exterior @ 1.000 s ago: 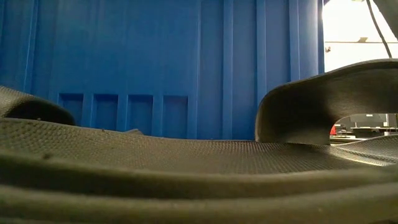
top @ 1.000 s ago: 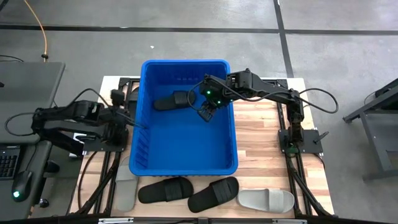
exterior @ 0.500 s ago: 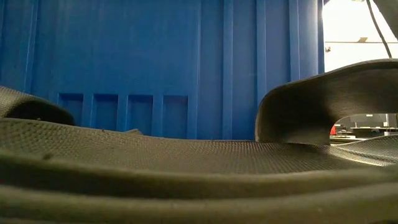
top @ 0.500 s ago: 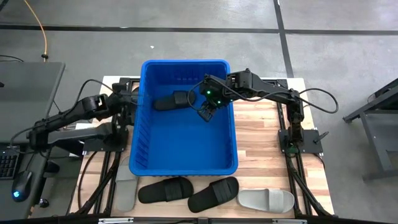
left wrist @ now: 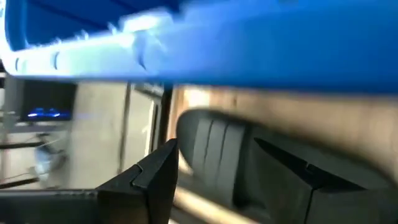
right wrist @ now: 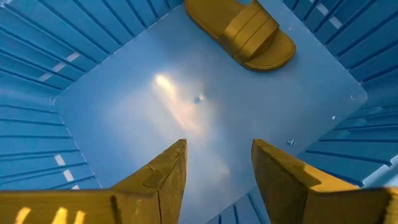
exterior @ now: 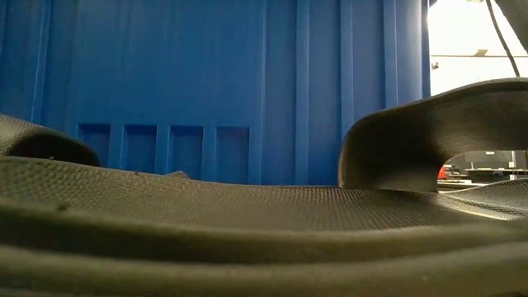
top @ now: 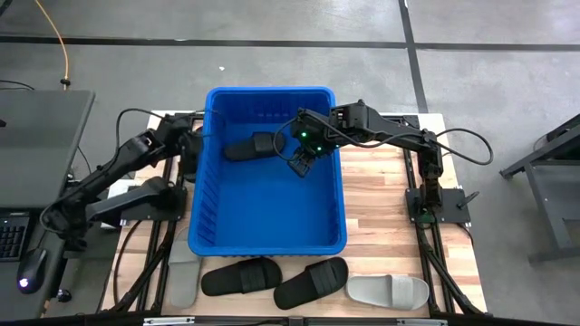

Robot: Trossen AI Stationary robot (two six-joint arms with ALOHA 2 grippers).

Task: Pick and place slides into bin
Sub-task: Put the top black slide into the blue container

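The right end effector (top: 302, 163) hangs inside the bin (top: 216, 237), fingers spread apart and empty, with one black slide (top: 251, 147) lying on the bin floor just beside it. The left end effector (top: 192, 143) sits outside the bin's far left corner, fingers apart around nothing, a black slide (left wrist: 214, 155) just ahead of it. Four more slides (top: 308, 282) lie on the table well away from both.

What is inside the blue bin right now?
One black slide lies on the floor of the bin, near its far wall. The right gripper hangs open and empty above the floor. The rest of the floor shows bare; nothing seems hidden.
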